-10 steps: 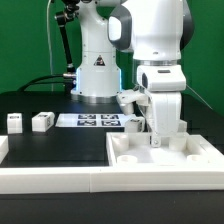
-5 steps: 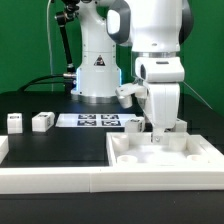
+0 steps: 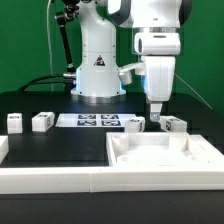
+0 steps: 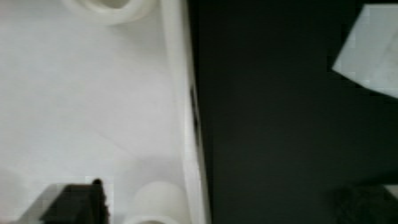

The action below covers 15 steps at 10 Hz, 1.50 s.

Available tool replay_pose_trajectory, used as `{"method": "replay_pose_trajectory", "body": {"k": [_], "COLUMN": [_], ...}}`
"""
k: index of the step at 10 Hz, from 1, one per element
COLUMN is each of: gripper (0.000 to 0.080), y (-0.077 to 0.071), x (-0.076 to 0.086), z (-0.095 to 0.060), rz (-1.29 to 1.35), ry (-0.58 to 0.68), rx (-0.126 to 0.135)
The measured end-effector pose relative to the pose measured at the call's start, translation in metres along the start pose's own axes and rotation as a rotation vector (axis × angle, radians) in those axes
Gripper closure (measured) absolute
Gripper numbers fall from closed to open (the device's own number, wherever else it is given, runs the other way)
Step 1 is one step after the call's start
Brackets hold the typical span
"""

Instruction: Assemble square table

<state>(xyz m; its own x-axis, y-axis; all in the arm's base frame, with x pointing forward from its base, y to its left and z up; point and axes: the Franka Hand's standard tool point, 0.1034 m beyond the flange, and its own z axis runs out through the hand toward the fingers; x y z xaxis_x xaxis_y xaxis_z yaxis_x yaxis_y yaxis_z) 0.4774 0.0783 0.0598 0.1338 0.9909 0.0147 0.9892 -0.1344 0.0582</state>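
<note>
A: Exterior view first. Where's the tool (image 3: 157,107)?
B: Hanging above the back rim of the square table slab (image 3: 160,160), pointing down, touching nothing.
A: Jaws?
B: Apart. In the wrist view one dark finger (image 4: 75,200) sits at one edge and the other at the opposite edge. Between them there's only slab and black tabletop (image 4: 267,120).
A: Slab position?
B: Flat on the tabletop, exterior view's right, just behind the long white rail (image 3: 50,180).
A: Legs?
B: Four tagged blocks, all loose. First leg (image 3: 14,121) and second leg (image 3: 42,121) are on the exterior view's left, near each other but apart. Third leg (image 3: 136,122) is at the end of the marker board (image 3: 98,121). Fourth leg (image 3: 174,125) is just behind the slab's back rim, beside the tool.
A: Anything else in the wrist view?
B: A round socket (image 4: 111,8) in the slab. Also a blurred white piece (image 4: 370,55) on the black, off the slab. Can't tell which leg it is.
</note>
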Motion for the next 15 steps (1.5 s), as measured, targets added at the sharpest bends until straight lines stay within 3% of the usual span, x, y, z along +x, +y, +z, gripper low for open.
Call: {"method": "replay_pose_trajectory", "body": {"k": [5,6,9,15], "gripper": [0.0151,0.0151,0.0151,0.0151], "y": [-0.003,-0.006,-0.02,-0.02], "x": [0.0,0.006,0.027,0.034], "z": [0.003,0.004,0.007,0.009], "rz": [0.068,0.226,0.558,0.964], "ry": [0.0,0.016,0.024,0.057], "rx": [0.007,-0.007,0.004,0.03]}}
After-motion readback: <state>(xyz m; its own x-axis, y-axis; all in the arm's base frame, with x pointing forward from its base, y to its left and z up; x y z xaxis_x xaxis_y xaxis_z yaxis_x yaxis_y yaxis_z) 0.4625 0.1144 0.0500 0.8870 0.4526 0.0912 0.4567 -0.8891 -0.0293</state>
